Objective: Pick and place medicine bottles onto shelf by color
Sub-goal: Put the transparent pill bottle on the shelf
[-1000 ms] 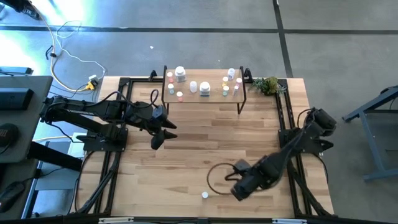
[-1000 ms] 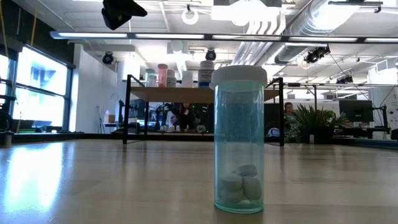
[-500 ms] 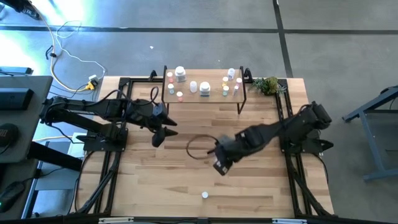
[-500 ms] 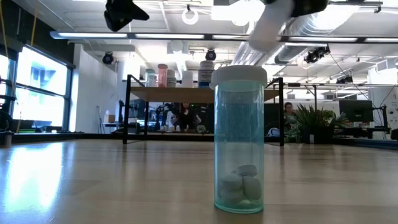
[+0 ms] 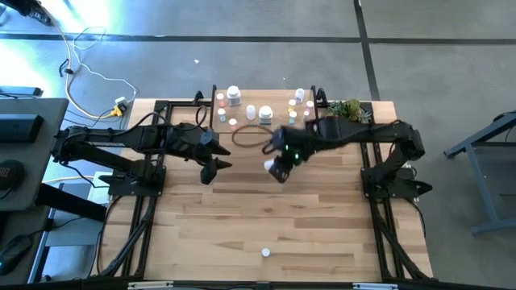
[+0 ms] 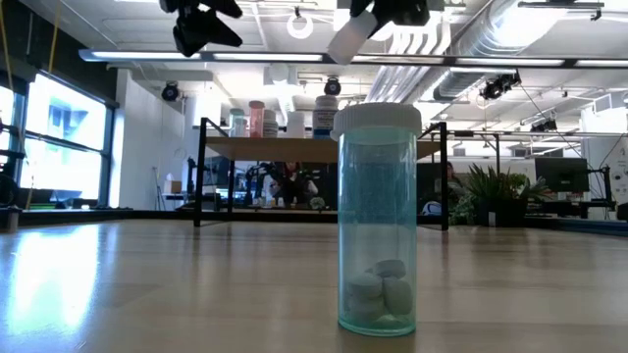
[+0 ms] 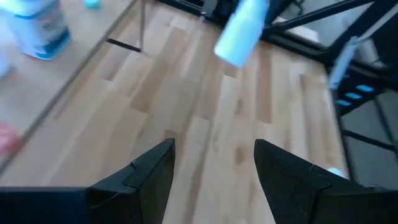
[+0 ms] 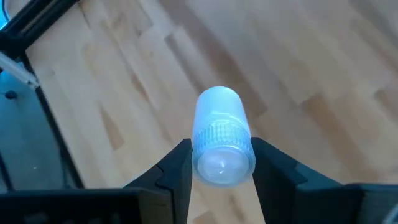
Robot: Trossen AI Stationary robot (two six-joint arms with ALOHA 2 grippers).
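My right gripper [image 5: 277, 166] is shut on a pale blue-white medicine bottle [image 8: 221, 134], held in the air over the table just in front of the shelf [image 5: 263, 126]. The bottle also shows high in the low view [image 6: 350, 37] and in the left wrist view [image 7: 242, 31]. The shelf, a light-wood board on black legs, carries several small bottles [image 5: 234, 97] standing upright. Another clear teal bottle [image 6: 378, 221] with a white cap stands on its base near the table's near edge [image 5: 265, 252]. My left gripper [image 5: 212, 167] hovers open to the left of the held bottle. My right gripper pinches the bottle between its two fingers at the ribbed cap end [image 8: 222, 149]. The body points away from the wrist, beyond the fingertips. The bottle is lifted clear of the table and slants downward from the fingers [image 6: 392, 12].
A small green plant [image 5: 348, 110] sits at the table's far right corner beside the shelf. Black frame rails [image 5: 153, 201] run along the table's left and right sides. A black cable loop [image 5: 250, 135] hangs by my right arm. Bare wood [image 5: 266, 209] lies between the arms and the near edge.
My right gripper has carried the bottle from the table's near right part up and toward the far edge, ending just in front of the shelf. The bottle has stayed in its shut fingers throughout. The teal bottle near the near edge has not moved.
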